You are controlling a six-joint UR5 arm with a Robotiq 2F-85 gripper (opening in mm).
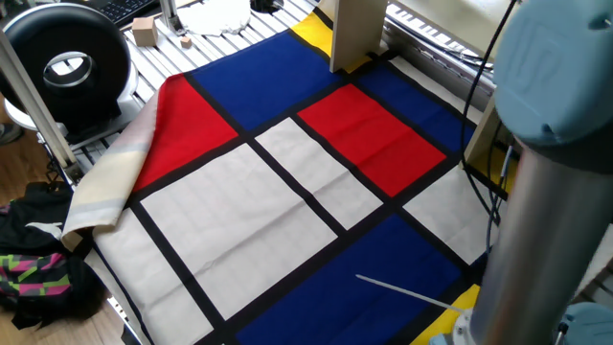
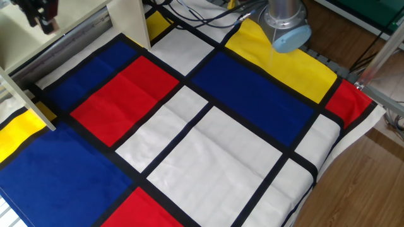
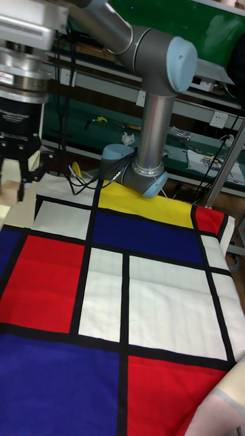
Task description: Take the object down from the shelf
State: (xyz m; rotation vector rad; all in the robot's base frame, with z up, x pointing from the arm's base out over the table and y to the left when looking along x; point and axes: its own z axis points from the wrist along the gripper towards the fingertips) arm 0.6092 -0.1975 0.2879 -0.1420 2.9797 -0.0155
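My gripper hangs dark at the top left of the other fixed view, over the low part of the pale shelf, left of its upright board. The tall fixed view shows the gripper at the left edge, pointing down, with a pale board of the shelf just below it. The fingertips are small and dark, and a small pale wooden block sits between them. A small pale wooden cube shows near the top left of one fixed view. In one fixed view only an upright of the shelf appears, and the gripper is out of frame.
A cloth of red, blue, white and yellow panels covers the table. The arm's grey column fills the right of one fixed view. A larger pale wooden cube and a black round device stand beyond the cloth's far left edge.
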